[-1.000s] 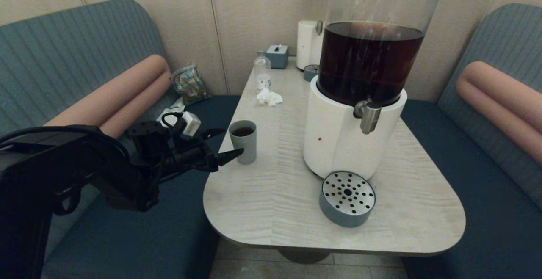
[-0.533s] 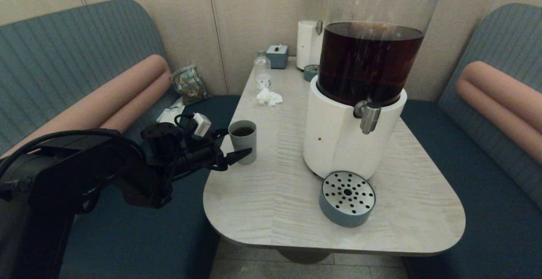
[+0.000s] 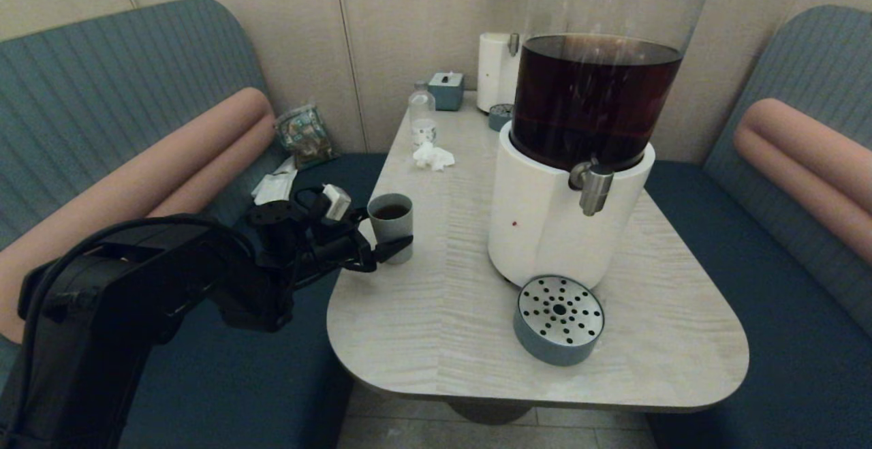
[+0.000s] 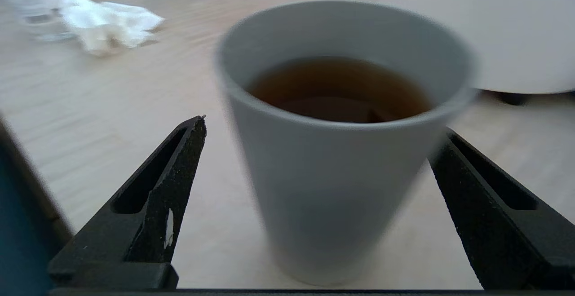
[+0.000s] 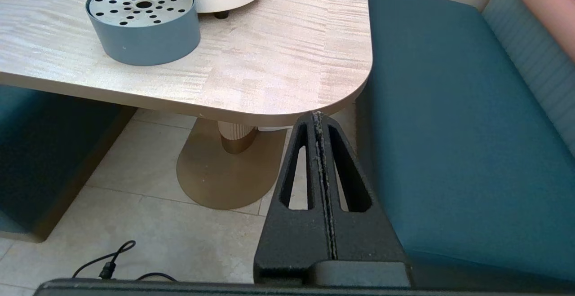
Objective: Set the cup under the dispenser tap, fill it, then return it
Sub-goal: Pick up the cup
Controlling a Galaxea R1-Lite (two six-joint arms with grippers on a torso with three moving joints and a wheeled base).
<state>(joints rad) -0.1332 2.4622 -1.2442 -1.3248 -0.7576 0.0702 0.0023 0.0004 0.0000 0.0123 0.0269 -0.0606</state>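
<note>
The grey-blue cup (image 3: 391,223) stands upright near the table's left edge and holds dark liquid. In the left wrist view the cup (image 4: 332,174) fills the space between the black fingers (image 4: 175,174). My left gripper (image 3: 387,228) is open and straddles it; one finger stands clear of the wall, the other sits close under the rim. The brushed-metal dispenser tap (image 3: 596,190) points down from the big dispenser's white base (image 3: 538,224), well to the cup's right. My right gripper (image 5: 318,117) is shut on nothing and hangs below the table's near right corner, out of the head view.
A round grey-blue drip tray (image 3: 558,321) with a perforated metal top sits before the dispenser. At the back stand a clear bottle (image 3: 422,114), a crumpled tissue (image 3: 433,157), a tissue box (image 3: 446,90) and a slimmer white dispenser (image 3: 496,71). Blue benches (image 3: 783,340) flank the table (image 3: 436,326).
My left arm has moved forward and right, bringing its open fingers from beside the cup to either side of it. The cup has stayed in place.
</note>
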